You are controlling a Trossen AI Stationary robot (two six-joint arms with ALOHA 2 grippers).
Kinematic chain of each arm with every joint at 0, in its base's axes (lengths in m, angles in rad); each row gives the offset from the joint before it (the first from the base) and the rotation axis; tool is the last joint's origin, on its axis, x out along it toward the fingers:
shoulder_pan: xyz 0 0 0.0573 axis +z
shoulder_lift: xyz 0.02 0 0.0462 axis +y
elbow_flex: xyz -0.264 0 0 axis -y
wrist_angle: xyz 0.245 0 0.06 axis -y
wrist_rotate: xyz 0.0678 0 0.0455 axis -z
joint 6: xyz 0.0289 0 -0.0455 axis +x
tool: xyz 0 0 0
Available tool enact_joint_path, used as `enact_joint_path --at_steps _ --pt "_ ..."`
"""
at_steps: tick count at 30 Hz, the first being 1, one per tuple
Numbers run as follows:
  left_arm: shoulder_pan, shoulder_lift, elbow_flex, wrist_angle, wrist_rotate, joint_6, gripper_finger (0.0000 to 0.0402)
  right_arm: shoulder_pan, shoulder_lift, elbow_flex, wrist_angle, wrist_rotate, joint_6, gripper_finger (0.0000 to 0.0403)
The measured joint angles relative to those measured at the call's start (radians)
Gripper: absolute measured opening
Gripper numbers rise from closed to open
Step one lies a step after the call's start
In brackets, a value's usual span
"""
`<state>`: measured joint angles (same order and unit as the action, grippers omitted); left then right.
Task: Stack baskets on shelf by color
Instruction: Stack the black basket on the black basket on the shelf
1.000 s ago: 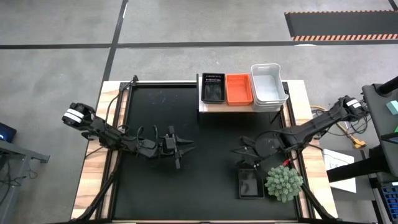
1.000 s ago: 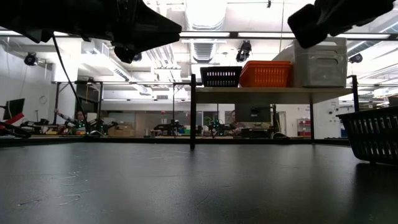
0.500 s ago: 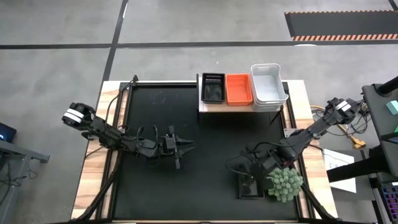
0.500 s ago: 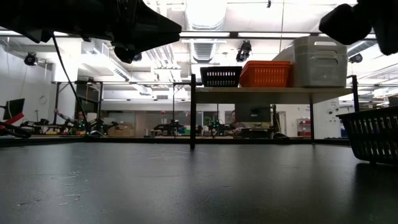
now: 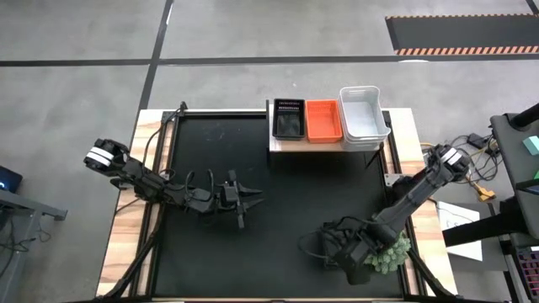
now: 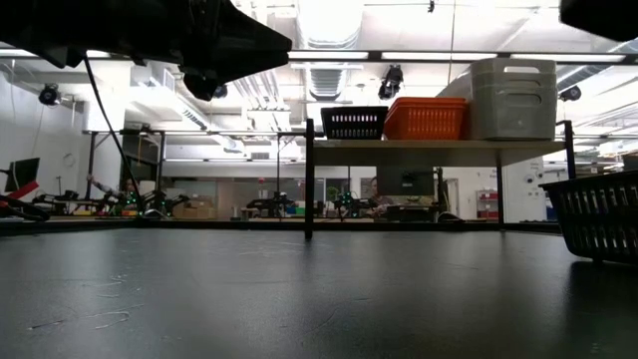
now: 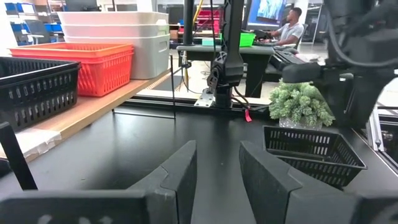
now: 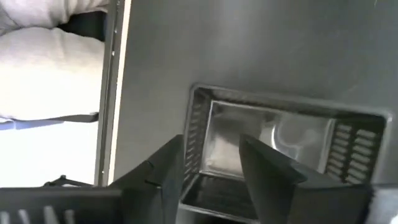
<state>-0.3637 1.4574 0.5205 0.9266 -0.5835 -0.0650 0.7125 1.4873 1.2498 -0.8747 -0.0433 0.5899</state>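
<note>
- Right end effector [image 5: 337,252] sits low over the front right of the bench [image 5: 278,194], directly above a loose black basket [image 8: 273,149]; its fingers [image 8: 264,171] stand apart with a gap, one finger over the inside of the basket, the other over its rim, nothing clamped.
- Loose black basket lies on the black mat, upright, just beside the green plant [image 5: 389,252]; in the high view the arm covers most of it.
- Left end effector [image 5: 244,202] hovers over the mid-left of the bench, well apart from all baskets; fingers [image 7: 180,174] apart, empty.
- Shelf [image 5: 282,145] at the far edge of the bench holds a black basket [image 5: 288,119], an orange basket [image 5: 322,120] and a white basket [image 5: 364,114] side by side, touching or nearly so.
- Left wrist view shows the white ones [image 7: 112,37] as a stack.
- A person [image 7: 289,31] sits in the room behind.
</note>
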Motion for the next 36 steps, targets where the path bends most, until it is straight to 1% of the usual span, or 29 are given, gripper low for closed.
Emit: enact_joint_path --at_steps 3,6,15,21,26,29,31,34,36 --pt "0.000 0.000 -0.002 0.000 0.000 0.000 0.0106 0.028 0.052 0.043 -0.037 0.000 0.051 0.0159" --pt "-0.002 0.000 -0.003 0.000 0.003 -0.001 0.0106 0.055 0.100 0.068 -0.059 -0.002 0.088 0.0161" --pt "-0.002 -0.001 -0.003 -0.001 0.004 0.001 0.0106 0.106 0.191 0.074 -0.063 -0.001 0.165 0.0142" --pt "-0.002 -0.001 -0.003 -0.001 0.005 0.001 0.0106 0.136 0.233 0.072 -0.063 0.001 0.186 0.0141" --pt "-0.002 -0.001 -0.003 -0.001 0.005 0.001 0.0106 0.151 0.259 0.060 -0.062 0.083 0.196 0.0136" --pt "-0.002 -0.001 -0.003 -0.001 0.005 0.002 0.0106 0.151 0.272 0.056 -0.063 0.117 0.177 0.0116" --pt "-0.002 -0.001 -0.003 0.000 0.005 0.002 0.0106 0.151 0.275 0.056 -0.058 0.129 0.156 0.0087" --pt "-0.002 -0.001 -0.003 -0.001 0.005 0.011 0.0106 0.147 0.275 0.055 -0.053 0.151 0.113 0.0028" --pt "-0.002 -0.001 -0.003 -0.001 0.005 0.026 0.0106 0.140 0.271 0.055 -0.038 0.160 0.078 0.0017"
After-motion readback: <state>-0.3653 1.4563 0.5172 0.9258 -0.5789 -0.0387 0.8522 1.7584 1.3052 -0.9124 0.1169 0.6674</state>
